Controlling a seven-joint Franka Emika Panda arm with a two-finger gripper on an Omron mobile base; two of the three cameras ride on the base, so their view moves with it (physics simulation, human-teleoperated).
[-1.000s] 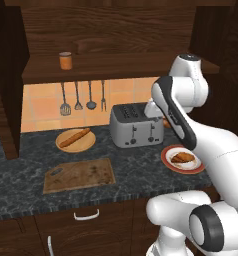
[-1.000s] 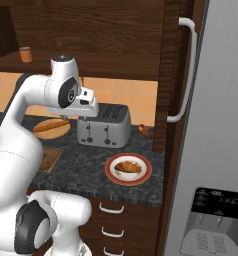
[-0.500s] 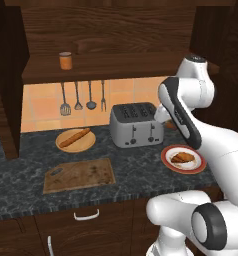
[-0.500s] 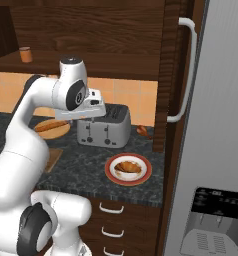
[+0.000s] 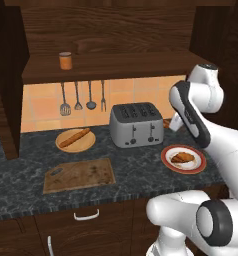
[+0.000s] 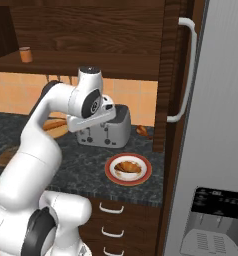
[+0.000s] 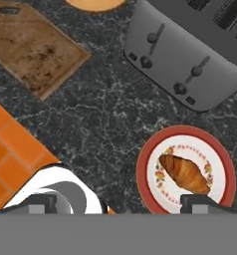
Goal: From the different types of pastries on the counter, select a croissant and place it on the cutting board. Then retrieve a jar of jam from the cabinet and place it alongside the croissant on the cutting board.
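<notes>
Croissant (image 7: 185, 174) lies on red-rimmed plate (image 7: 146, 162), below the tool.

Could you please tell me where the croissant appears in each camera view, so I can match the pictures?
Left base view: the croissant lies on a red-rimmed plate, right of centre.
Right base view: it lies on that plate, just below centre.
Hand view: it lies at lower right, on that plate.
Shared landmark: the grey toaster, standing beside the plate in all three.
</notes>
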